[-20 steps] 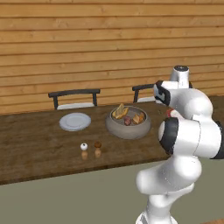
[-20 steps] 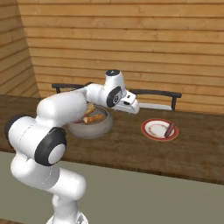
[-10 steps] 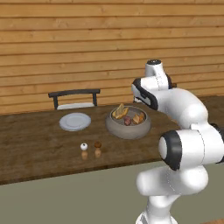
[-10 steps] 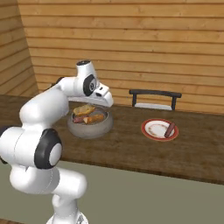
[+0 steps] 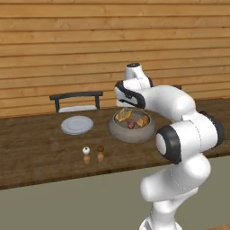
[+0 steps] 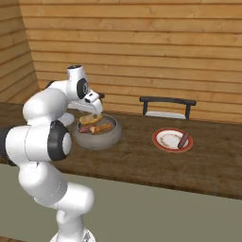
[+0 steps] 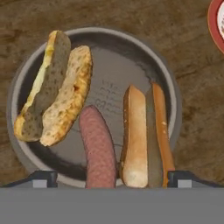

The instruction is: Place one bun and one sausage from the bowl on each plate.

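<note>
Hand (image 7: 112, 178) hangs open over the bowl (image 7: 171, 94), which holds two buns and one sausage (image 7: 97, 151).

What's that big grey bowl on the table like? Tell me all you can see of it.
The bowl is round, deep and thick-walled, grey with a stone-like look. It stands upright on the dark wooden table, between the pale plate and the red-rimmed plate, touching neither. Inside lie two split buns and one reddish sausage between them. The open gripper hangs right above it.
</note>
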